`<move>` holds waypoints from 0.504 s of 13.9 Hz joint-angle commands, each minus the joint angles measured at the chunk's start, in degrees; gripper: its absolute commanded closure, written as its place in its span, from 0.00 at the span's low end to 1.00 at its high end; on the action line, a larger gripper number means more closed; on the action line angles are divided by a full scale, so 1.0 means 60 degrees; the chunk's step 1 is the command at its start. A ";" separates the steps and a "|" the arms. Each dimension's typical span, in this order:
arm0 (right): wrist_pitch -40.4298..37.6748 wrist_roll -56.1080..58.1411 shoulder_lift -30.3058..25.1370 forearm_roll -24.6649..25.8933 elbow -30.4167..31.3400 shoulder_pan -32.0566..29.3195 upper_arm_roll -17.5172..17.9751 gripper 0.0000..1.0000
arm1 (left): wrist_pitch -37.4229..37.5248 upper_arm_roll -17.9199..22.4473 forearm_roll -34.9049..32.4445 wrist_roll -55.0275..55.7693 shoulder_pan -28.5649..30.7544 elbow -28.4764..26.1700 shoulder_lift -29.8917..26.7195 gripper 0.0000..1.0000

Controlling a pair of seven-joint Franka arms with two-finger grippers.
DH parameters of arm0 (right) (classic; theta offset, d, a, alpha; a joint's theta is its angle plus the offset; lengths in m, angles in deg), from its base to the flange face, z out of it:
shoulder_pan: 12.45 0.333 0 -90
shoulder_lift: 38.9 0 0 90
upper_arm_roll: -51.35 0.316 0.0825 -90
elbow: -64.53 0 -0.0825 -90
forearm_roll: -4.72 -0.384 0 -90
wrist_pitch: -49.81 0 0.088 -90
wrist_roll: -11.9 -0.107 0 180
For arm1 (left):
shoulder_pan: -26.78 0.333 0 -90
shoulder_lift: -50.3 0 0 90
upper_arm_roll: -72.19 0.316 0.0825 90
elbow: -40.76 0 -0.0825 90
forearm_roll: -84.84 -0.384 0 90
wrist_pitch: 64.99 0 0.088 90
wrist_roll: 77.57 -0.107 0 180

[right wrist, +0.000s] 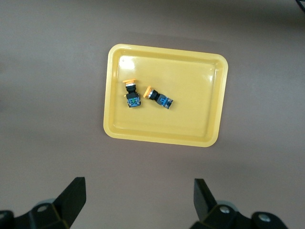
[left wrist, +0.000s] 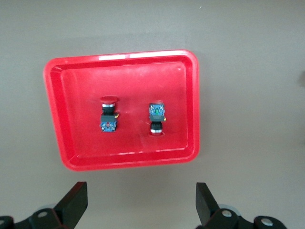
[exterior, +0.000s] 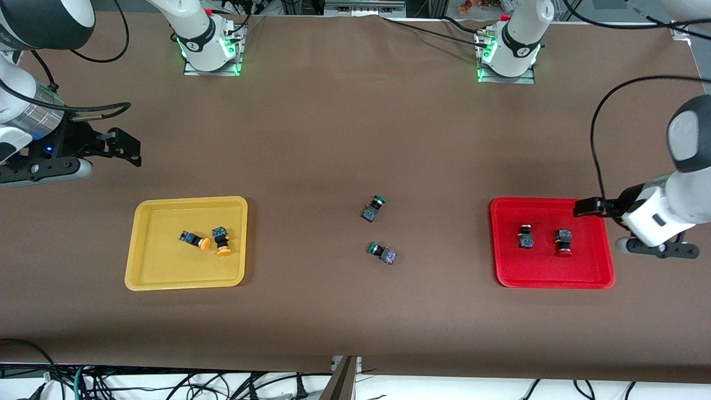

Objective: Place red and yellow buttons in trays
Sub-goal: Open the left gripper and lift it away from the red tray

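Note:
The yellow tray [exterior: 166, 266] holds two yellow-capped buttons [exterior: 195, 240] [exterior: 222, 242] lying on their sides. The red tray [exterior: 544, 266] holds two red-capped buttons [exterior: 525, 235] [exterior: 564, 243]. My left gripper [exterior: 587, 206] is open and empty, up over the red tray's edge at the left arm's end; its wrist view shows its tips [left wrist: 141, 191], the red tray [left wrist: 76, 95] and both red buttons [left wrist: 108, 114] [left wrist: 156, 117]. My right gripper [exterior: 125, 147] is open and empty over bare table beside the yellow tray; its wrist view shows its tips [right wrist: 138, 186], the yellow tray [right wrist: 195, 95] and its buttons [right wrist: 131, 93] [right wrist: 158, 98].
Two green-capped buttons [exterior: 374, 208] [exterior: 383, 253] lie on the brown table between the trays. The arm bases [exterior: 208, 47] [exterior: 508, 53] stand along the table's edge farthest from the front camera.

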 commanded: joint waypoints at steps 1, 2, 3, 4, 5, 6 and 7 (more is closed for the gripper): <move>-0.0178 0.0007 0.0037 -0.0013 -0.0167 -0.0099 0.0104 0.00 | 0.0452 0.0207 0.0037 0.0074 -0.0175 0.0031 -0.0775 0.00; -0.0178 0.0022 0.0037 -0.0013 -0.0167 -0.0099 0.0104 0.00 | 0.0481 0.0309 0.0038 0.0059 -0.0175 -0.0042 -0.0922 0.00; -0.0178 0.0007 0.0037 -0.0013 -0.0167 -0.0099 0.0104 0.00 | 0.0510 0.0353 0.0023 0.0059 -0.0190 -0.0130 -0.1127 0.00; -0.0178 0.0007 0.0037 -0.0027 -0.0167 -0.0099 0.0104 0.00 | 0.0540 0.0354 0.0023 0.0073 -0.0204 -0.0232 -0.1404 0.00; -0.0164 -0.0007 0.0037 -0.0027 -0.0167 -0.0099 0.0104 0.00 | 0.0554 0.0368 0.0009 0.0074 -0.0277 -0.0378 -0.1624 0.00; -0.0164 -0.0008 0.0037 -0.0013 -0.0167 -0.0099 0.0104 0.00 | 0.0584 0.0383 -0.0021 0.0059 -0.0321 -0.0583 -0.1786 0.00; -0.0178 -0.0022 0.0037 -0.0027 -0.0167 -0.0099 0.0104 0.00 | 0.0700 0.0397 -0.0050 0.0088 -0.0336 -0.0759 -0.2020 0.00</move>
